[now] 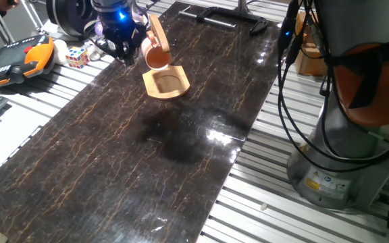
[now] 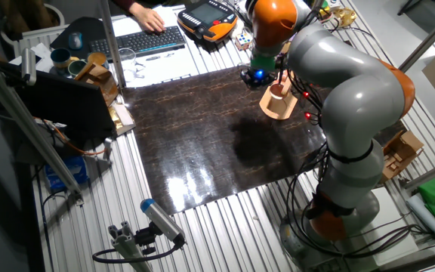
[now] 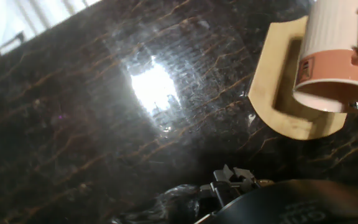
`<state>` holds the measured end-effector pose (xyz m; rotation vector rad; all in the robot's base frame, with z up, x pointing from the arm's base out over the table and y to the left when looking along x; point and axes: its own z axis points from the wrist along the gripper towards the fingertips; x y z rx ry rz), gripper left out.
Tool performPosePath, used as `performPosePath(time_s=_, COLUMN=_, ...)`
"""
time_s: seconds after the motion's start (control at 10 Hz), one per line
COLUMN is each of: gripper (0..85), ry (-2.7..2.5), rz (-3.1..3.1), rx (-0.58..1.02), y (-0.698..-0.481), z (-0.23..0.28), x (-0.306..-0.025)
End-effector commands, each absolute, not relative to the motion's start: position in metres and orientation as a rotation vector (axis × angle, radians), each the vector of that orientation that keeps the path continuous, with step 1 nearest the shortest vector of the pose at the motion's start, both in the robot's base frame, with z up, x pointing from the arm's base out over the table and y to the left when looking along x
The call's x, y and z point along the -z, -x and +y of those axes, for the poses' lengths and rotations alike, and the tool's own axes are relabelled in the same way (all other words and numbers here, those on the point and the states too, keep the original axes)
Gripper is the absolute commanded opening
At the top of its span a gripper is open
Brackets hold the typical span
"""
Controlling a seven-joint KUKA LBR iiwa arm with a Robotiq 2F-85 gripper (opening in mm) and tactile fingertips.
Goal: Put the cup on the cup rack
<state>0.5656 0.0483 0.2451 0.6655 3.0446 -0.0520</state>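
Reddish cup (image 1: pixel 157 58) on rack (image 1: pixel 167 84), beside tool (image 1: pixel 123 50)

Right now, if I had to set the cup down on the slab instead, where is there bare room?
The dark marble slab is bare across its middle and near end, from the cup rack down to the near edge. It is crowded at the far corner: the end effector, the cup and the rack sit close together, with a Rubik's cube and pendant just off the slab.

Glossy marble-look table (image 1: pixel 147 169), wooden cup rack (image 1: pixel 166 84)
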Motion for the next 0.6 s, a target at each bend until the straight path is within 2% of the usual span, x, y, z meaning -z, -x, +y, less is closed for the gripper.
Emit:
performPosePath(time_s=0.0, gripper=0.7, ry=-0.536, rz=3.070, rx=0.049, y=-0.5651, z=0.0478, x=-0.2458)
performPosePath(time_s=0.5, gripper=0.7, ry=-0.525, rz=3.075, rx=0.040, y=-0.5636, z=0.0465, x=-0.2460)
